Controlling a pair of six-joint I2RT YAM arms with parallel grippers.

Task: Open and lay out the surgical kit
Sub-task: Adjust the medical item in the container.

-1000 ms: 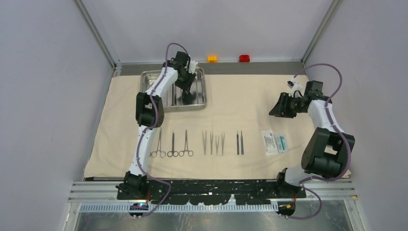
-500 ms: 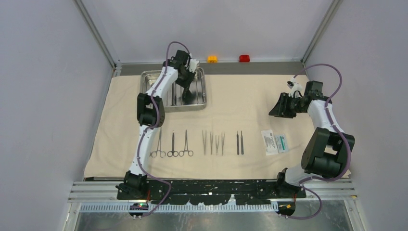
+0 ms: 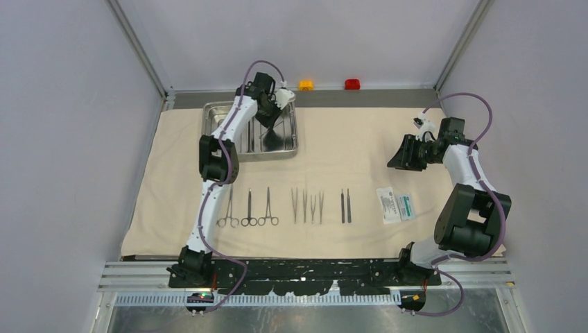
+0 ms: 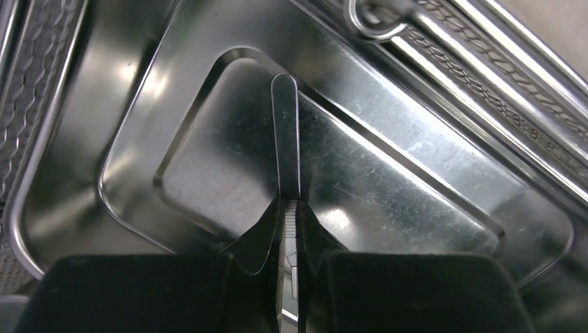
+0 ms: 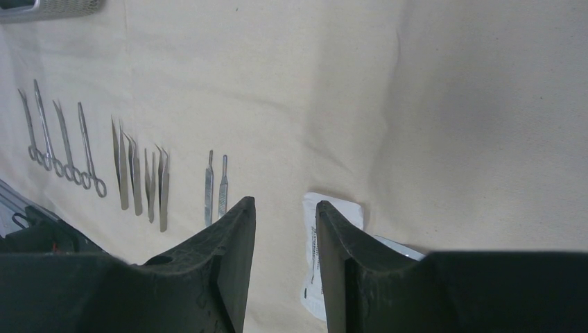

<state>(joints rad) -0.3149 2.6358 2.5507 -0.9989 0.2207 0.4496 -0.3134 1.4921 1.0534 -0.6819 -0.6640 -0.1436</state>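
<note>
Top: cloth (image 3: 347,132) spread flat, tray (image 3: 277,155) at its far-left corner, left gripper (image 3: 269,123) down in the tray's right part. Forceps (image 3: 247,208), tweezers (image 3: 308,206), packet (image 3: 396,205) in a row near the front. Right gripper (image 3: 396,159) hovers far right.
Left wrist: jaws pinch a flat steel tool (image 4: 285,132) over tray floor.
Right wrist: jaws apart, empty, packet below.

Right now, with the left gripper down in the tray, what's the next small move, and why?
Probably turn the left gripper a little, low in the tray. It is shut on a slim flat metal tool over the tray floor; straightening it comes before letting it go there.
</note>
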